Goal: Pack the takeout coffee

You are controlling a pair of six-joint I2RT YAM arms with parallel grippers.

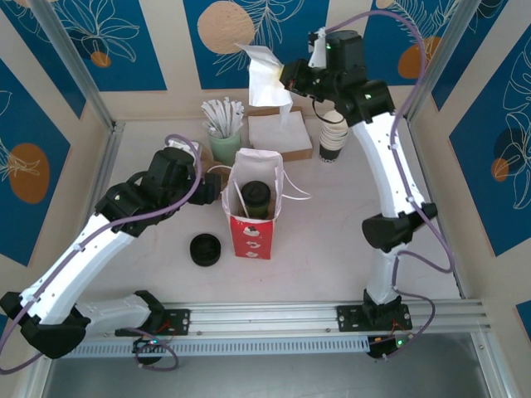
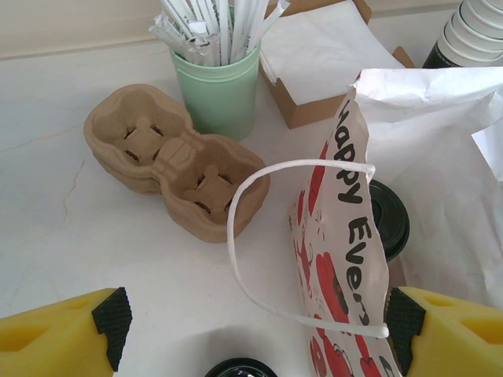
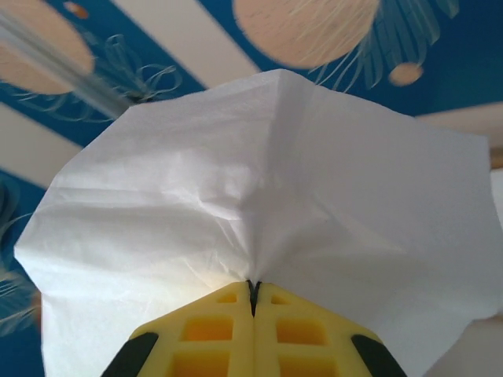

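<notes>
Overhead and wrist views of a packing station. The left fingers (image 2: pixel 64 338) stand wide apart and hold nothing. Between them in the wrist view hangs the white loop handle of the red-and-white paper bag (image 2: pixel 339 259). The bag's printed side lies just inside the right-hand finger of the pair, though contact cannot be judged. The takeout coffee (image 1: pixel 255 199) stands upright inside this open bag, its black lid visible through the mouth, ahead and to the right of the left fingers.

Ahead of the left fingers lies a stack of pulp cup carriers (image 2: pixel 177 161). Beyond it is a pale green cup of wrapped straws (image 2: pixel 218 94) and, further right, a cardboard box of napkins (image 2: pixel 326 55). A low stack of black lids (image 1: pixel 205 249) sits just below and behind the left fingers, left of the bag.

The right fingers (image 3: pixel 236 326) are pressed together on a white paper napkin (image 3: pixel 259 181), raised above the napkin box. A stack of white-rimmed paper cups (image 1: pixel 333 137) stands beneath them to the right.

The counter (image 1: pixel 332 224) is white with faint veining. Blue wall panels with leaf prints and orange discs enclose it, framed by aluminium posts.
</notes>
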